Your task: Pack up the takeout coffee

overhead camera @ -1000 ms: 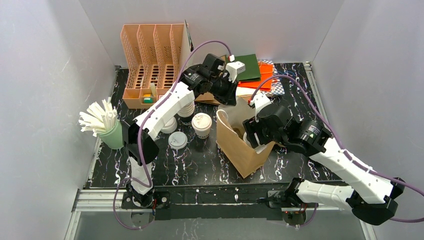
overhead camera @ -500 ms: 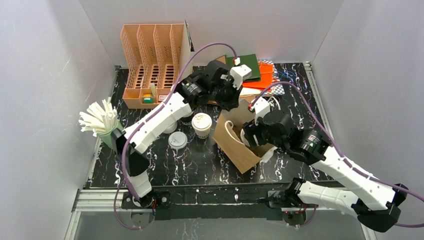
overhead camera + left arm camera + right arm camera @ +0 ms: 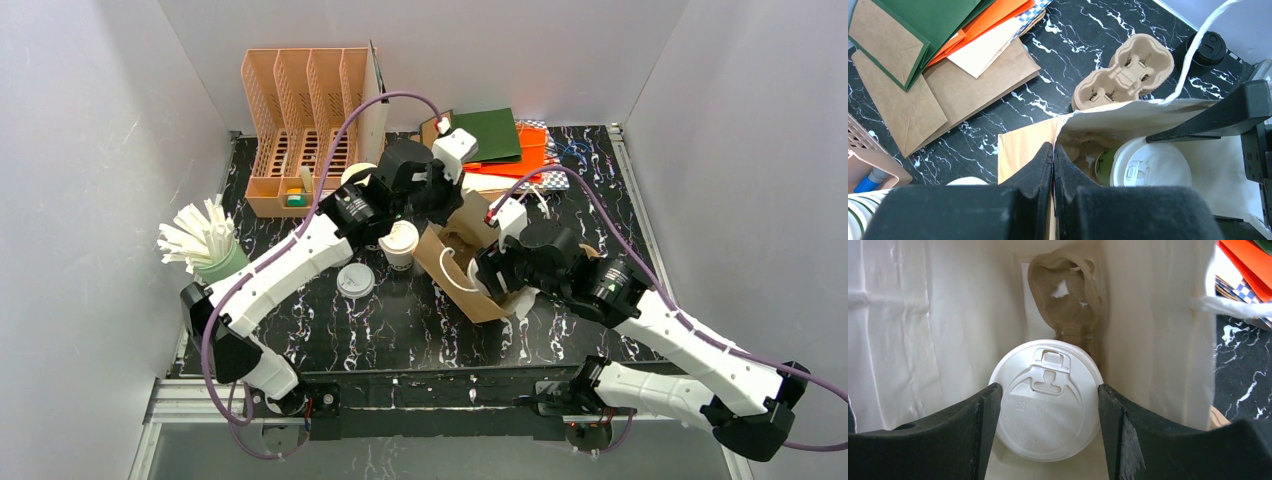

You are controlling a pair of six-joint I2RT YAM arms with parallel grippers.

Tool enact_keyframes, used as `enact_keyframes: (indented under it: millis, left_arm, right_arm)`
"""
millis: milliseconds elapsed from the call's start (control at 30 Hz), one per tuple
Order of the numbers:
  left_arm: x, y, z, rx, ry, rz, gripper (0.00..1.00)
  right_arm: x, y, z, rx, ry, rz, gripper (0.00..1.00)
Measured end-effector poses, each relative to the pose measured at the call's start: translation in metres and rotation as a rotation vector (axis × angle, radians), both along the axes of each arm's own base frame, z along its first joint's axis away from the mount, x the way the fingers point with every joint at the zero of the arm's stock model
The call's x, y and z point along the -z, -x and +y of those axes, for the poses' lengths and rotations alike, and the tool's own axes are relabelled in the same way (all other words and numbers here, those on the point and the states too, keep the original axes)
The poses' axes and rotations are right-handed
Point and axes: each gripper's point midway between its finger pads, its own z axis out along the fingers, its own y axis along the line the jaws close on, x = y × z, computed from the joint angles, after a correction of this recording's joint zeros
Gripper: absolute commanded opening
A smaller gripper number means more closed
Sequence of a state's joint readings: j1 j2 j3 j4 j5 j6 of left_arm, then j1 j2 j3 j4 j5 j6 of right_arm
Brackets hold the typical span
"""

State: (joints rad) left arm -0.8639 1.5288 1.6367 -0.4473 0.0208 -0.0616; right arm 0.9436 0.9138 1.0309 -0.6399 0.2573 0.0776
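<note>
With left fingers (image 3: 1033, 172) pinched shut on the paper bag (image 3: 1118, 117) rim, hold the mouth wide; with right fingers (image 3: 968, 440) clamped across the white-lidded coffee cup (image 3: 1048, 405), deep inside the bag at frame centre, set down upright, then open without snagging paper.

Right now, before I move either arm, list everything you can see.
paper bag: one, brown, table centre, open
bagged cup: one, white lid, inside the bag
table cup: one, white lid, left of bag
loose lid: one, white, beside table cup
cup carriers: two, tan, one beside bag, one inside it
straws: bundle, white, green holder, left edge
rack: one, peach, back left
flat bags: pile, green, orange, brown, back
left gripper: shut on bag rim
right gripper: closed on bagged cup
</note>
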Motion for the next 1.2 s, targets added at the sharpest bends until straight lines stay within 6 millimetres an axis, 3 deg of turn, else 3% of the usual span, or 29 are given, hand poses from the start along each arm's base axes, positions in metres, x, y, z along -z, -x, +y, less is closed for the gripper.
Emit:
enact_keyframes:
  millis: [400, 967, 1200]
  left_arm:
    - [0.011, 0.010, -0.016, 0.088, 0.107, -0.033, 0.00]
    - [0.023, 0.021, -0.024, 0.152, 0.157, -0.019, 0.00]
    - [0.031, 0.025, -0.020, 0.156, 0.144, -0.004, 0.00]
  right_arm:
    - [0.001, -0.014, 0.017, -0.030, -0.023, -0.067, 0.31]
    - [-0.024, -0.028, 0.016, -0.018, -0.052, -0.201, 0.30]
    - [-0.010, -0.031, 0.016, -0.042, -0.055, -0.270, 0.30]
